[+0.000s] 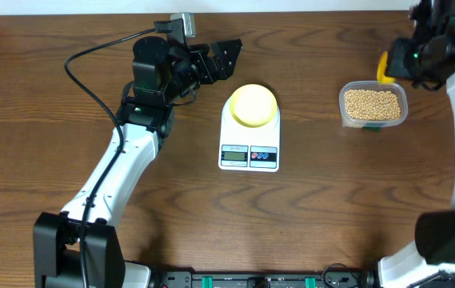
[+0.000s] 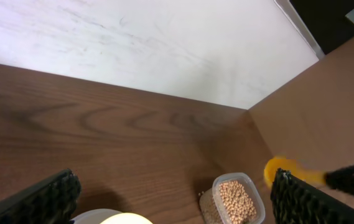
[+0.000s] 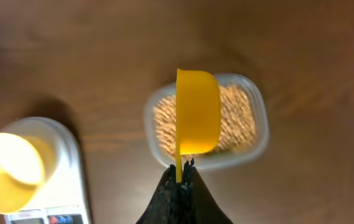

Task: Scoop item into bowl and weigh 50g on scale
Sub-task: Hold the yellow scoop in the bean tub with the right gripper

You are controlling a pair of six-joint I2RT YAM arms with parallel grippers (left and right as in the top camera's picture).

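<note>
The pale yellow bowl (image 1: 253,105) stands on the back of the white scale (image 1: 249,152); it looks empty in the right wrist view. To the right, a clear tub holds the tan beans (image 1: 373,104). My left gripper (image 1: 221,61) hovers open, left of and behind the bowl, with nothing between its fingers (image 2: 46,199). My right gripper (image 3: 180,177) is shut on the thin handle of a yellow scoop (image 3: 198,112). The scoop is turned on its side above the beans (image 3: 242,118). The scoop (image 1: 384,68) shows at the tub's far edge from overhead.
The clear plastic tub (image 1: 403,112) sits on the brown wooden table right of the scale. A white wall runs along the table's back edge (image 2: 164,50). A black cable (image 1: 91,56) loops near the left arm.
</note>
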